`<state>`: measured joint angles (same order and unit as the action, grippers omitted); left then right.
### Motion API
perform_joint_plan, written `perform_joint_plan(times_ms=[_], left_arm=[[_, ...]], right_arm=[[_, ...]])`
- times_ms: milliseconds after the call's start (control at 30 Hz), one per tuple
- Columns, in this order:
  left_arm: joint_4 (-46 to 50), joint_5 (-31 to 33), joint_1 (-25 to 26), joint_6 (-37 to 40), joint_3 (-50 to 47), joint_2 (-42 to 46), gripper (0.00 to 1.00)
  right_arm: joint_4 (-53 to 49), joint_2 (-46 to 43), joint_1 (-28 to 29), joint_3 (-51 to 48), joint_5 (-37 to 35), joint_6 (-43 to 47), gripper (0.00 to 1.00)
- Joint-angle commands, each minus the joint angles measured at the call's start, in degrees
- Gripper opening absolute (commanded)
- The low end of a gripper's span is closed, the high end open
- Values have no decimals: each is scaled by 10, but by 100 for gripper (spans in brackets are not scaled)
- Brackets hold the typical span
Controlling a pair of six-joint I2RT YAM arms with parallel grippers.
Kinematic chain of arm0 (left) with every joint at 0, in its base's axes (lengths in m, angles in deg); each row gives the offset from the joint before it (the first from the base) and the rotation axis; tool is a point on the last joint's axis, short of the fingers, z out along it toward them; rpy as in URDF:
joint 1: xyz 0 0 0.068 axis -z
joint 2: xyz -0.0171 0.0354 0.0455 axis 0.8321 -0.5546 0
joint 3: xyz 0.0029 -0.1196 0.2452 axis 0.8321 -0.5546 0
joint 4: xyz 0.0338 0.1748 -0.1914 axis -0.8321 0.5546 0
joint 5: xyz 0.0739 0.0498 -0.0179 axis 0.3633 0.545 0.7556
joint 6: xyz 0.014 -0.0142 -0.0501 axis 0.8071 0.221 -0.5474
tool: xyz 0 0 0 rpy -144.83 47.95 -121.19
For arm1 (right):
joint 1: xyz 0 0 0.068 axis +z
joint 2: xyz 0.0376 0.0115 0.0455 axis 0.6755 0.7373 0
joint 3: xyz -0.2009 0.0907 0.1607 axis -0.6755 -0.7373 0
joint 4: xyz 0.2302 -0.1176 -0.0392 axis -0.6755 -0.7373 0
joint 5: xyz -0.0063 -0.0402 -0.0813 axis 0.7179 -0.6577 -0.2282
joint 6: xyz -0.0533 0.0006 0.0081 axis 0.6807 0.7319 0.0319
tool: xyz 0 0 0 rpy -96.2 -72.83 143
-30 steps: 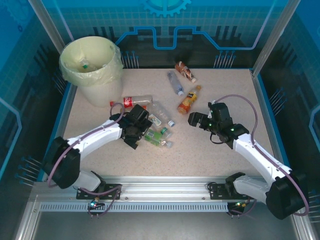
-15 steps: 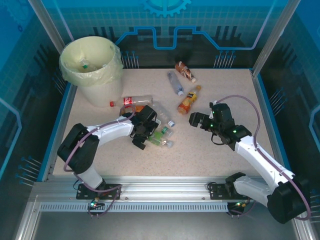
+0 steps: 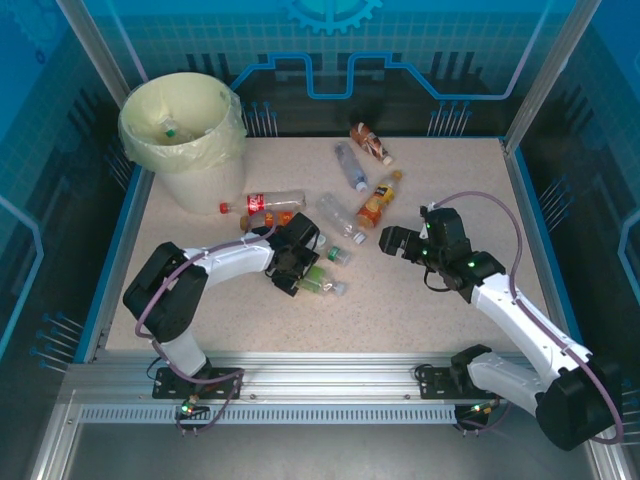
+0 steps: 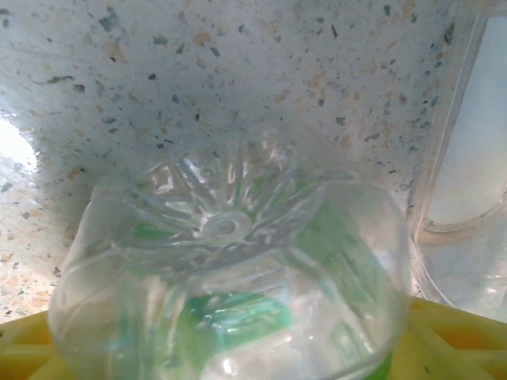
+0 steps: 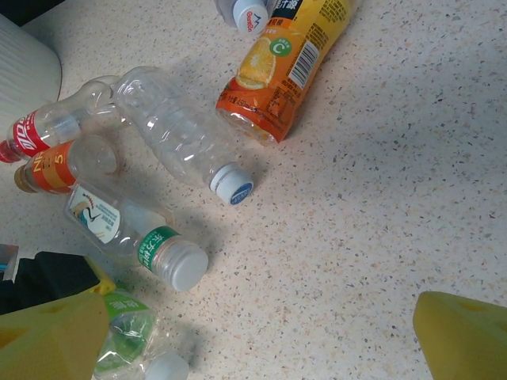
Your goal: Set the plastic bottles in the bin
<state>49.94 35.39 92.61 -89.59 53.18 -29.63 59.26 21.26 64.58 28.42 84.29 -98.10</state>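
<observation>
Green-label bottle (image 4: 226, 261) base-on at left wrist; bin (image 3: 200, 188) from above.

White arms (image 3: 235, 262), black pincers (image 3: 303, 272) (image 3: 388, 240), purple cables (image 3: 470, 193)

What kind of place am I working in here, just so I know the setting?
Most likely a robot lab test cell, not a home: a speckled tabletop fenced by aluminium framing, blue printed backdrop panels behind, and a bag-lined bin beside scattered plastic bottles.
</observation>
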Motion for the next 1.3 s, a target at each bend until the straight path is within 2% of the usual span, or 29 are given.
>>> perform_joint_plan(times_ms=[0, 267, 567, 767, 867, 1033, 1267], left_arm=[[6, 12, 5, 0, -16, 17, 66], [-30, 34, 5, 74, -27, 47, 56], [-85, 71, 5, 199, -71, 131, 55], [-92, 119, 3, 320, -48, 184, 55], [-108, 123, 0, 362, -31, 197, 56], [-115, 127, -19, 449, 22, 203, 55], [-236, 128, -85, 528, 49, 228, 55]], right_arm=[[22, -3, -4, -14, 28, 12, 100], [40, 8, 2, -19, 42, 11, 100], [94, 9, 9, -23, 64, 20, 100], [162, 12, 30, -26, 115, 47, 100], [183, 17, 55, -17, 128, 71, 100], [202, 30, 93, 12, 146, 110, 100], [266, 49, 112, 33, 145, 96, 100]])
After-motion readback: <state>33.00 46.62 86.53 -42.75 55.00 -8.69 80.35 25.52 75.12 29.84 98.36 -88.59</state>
